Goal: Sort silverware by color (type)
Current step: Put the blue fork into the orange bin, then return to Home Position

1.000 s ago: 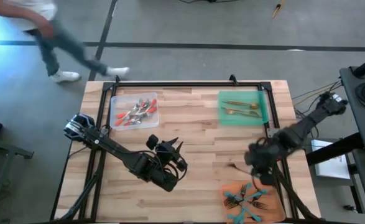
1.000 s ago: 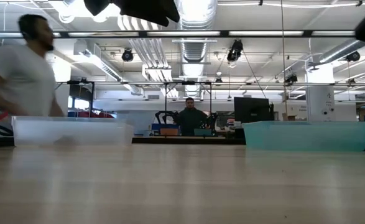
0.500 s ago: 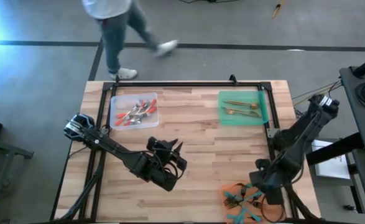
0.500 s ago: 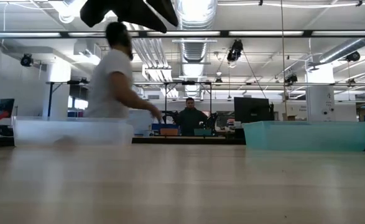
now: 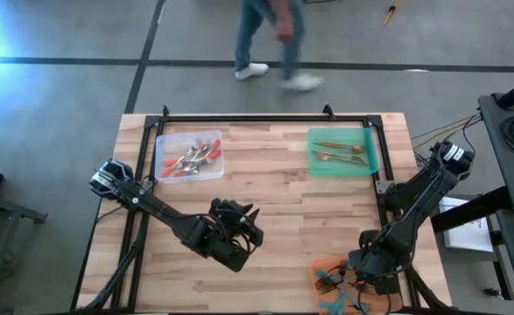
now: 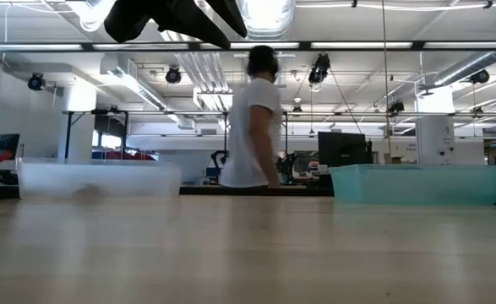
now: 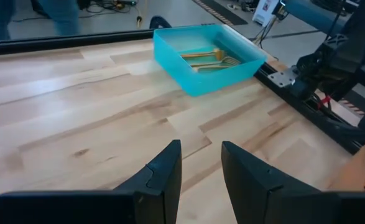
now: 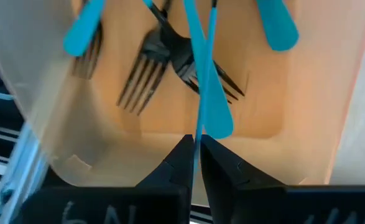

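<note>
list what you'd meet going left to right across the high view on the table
clear tray with red-handled silverware → left gripper → green tray with gold silverware. The right gripper and the orange tray of teal-handled forks overlap the green tray's span, so they are left out.

A light wooden table (image 5: 265, 188) carries a clear tray (image 5: 188, 156), green tray (image 5: 341, 150) and orange tray (image 5: 327, 265).

The right gripper (image 5: 368, 273) has swung from the bare table beside the orange tray (image 5: 327, 265) to a spot directly over it, a teal-handled fork (image 8: 202, 74) hanging just ahead of its fingertips. Beyond the table, the person (image 5: 274, 35) has walked from the left gripper's side toward the middle.
</note>
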